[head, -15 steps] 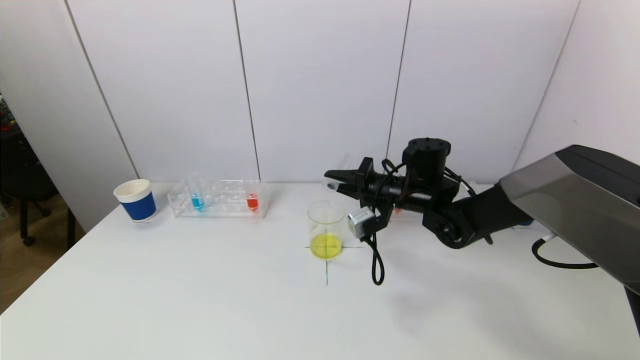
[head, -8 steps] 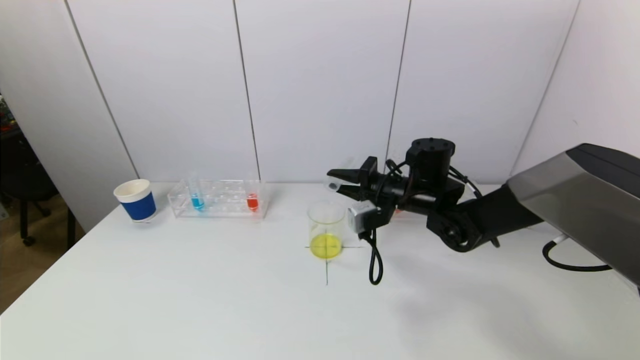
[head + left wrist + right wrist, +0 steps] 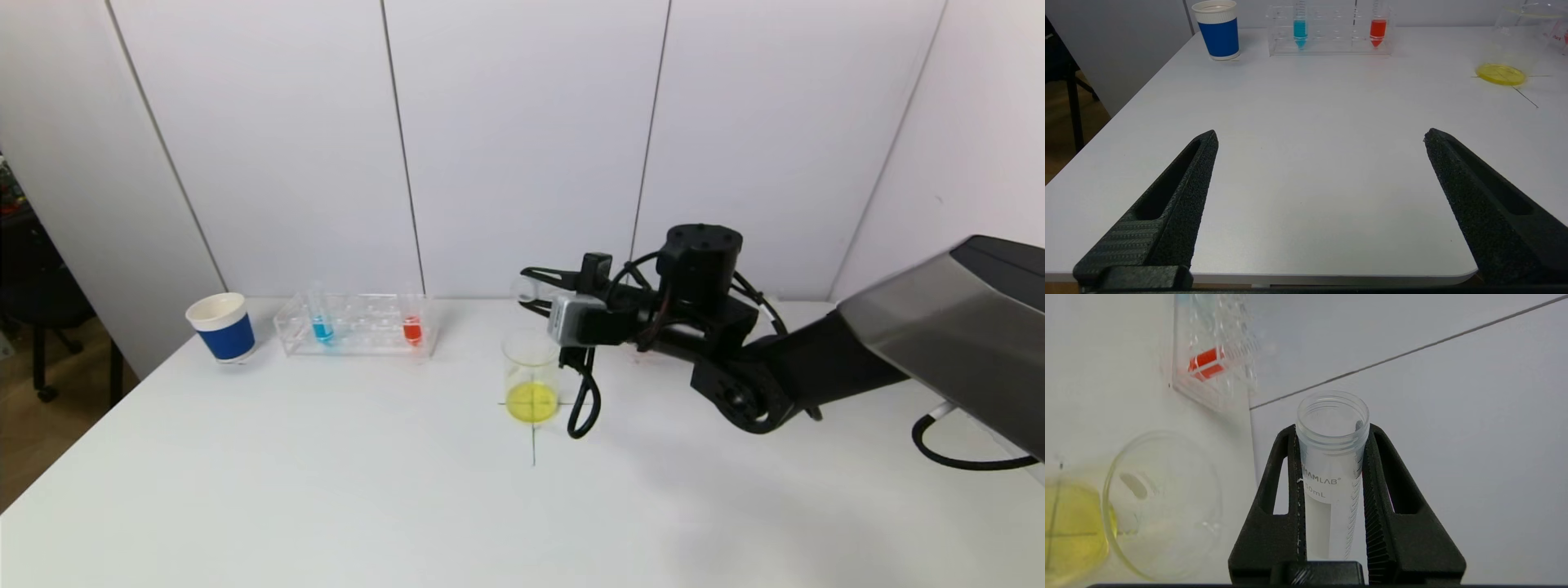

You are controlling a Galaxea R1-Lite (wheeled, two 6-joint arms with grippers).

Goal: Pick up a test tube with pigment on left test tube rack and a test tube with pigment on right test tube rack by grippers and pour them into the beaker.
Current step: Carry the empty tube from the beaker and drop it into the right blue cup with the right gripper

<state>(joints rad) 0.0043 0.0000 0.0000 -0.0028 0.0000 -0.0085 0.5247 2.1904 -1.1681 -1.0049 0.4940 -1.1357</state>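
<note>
**Pouring done on the right side, left tube pending**

Seen from the head: right gripper (image 3: 539,291) clamped on an empty test tube (image 3: 526,287), just above the beaker (image 3: 531,376) of yellow liquid.

From the left wrist: left gripper (image 3: 1318,143) wide open, holding nothing, left rack (image 3: 1331,34) well ahead.

From the right wrist: tube visibly drained. Next, probably returning it, then fetching a left-rack tube.

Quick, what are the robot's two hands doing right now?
Left tool: open, holding nothing, well above the table.
Right tool: closed on an empty test tube, near the beaker.
</note>
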